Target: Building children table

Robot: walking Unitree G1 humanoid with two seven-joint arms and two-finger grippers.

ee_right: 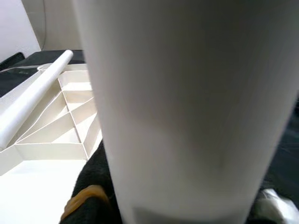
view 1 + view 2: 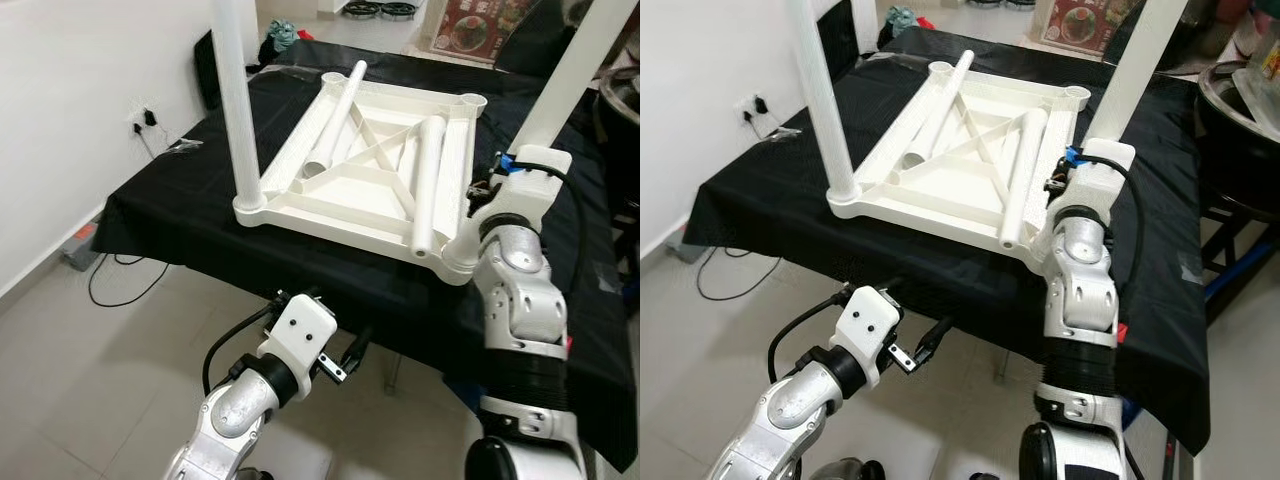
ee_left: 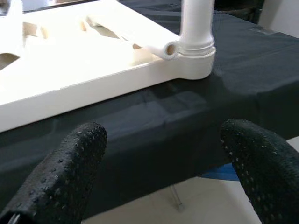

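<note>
At the tabletop's [image 2: 350, 175] near right corner, my right pincer [image 2: 500, 185] grasps an upright leg [image 2: 570, 70]; left pincer [image 3: 163, 182] released, below the bench [image 2: 170, 200].

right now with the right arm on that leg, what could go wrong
1. The right gripper holds a white plastic tube leg standing upright in its corner socket; forcing it down tilted could jam it.
2. Two loose white tube legs lie in the upturned white ribbed tabletop; a jolt might roll them.
3. The black cloth may let the tabletop slide.
</note>
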